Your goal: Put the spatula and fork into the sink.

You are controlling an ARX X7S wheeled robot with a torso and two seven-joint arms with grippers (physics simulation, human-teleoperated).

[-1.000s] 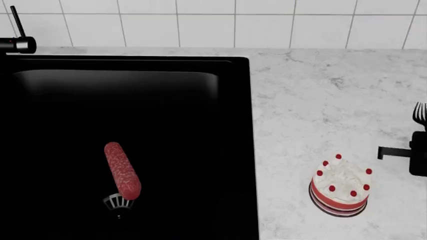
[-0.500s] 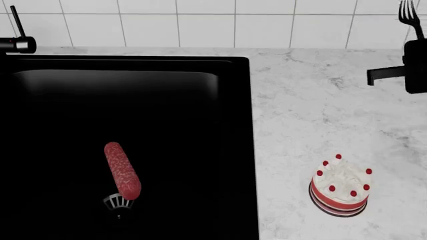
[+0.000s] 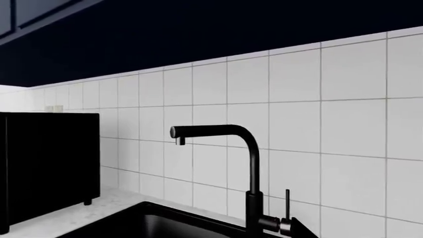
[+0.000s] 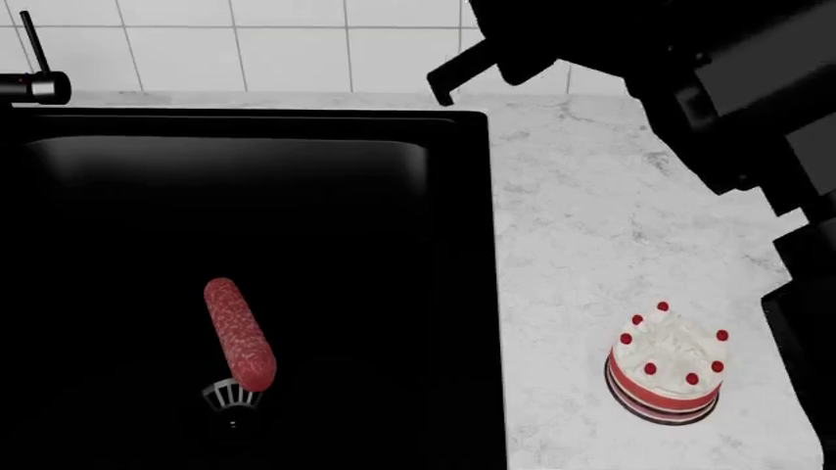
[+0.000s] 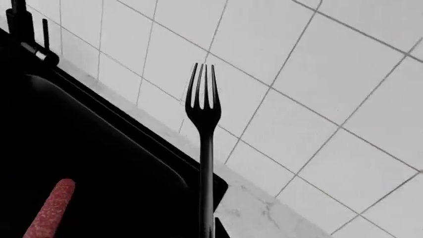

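Right wrist view: fork [image 5: 205, 144], no markings.

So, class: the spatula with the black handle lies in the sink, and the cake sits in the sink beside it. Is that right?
Not quite. The cake sits on the marble counter to the right of the sink, not in it, as the head view shows. The spatula with the black handle does lie in the sink.
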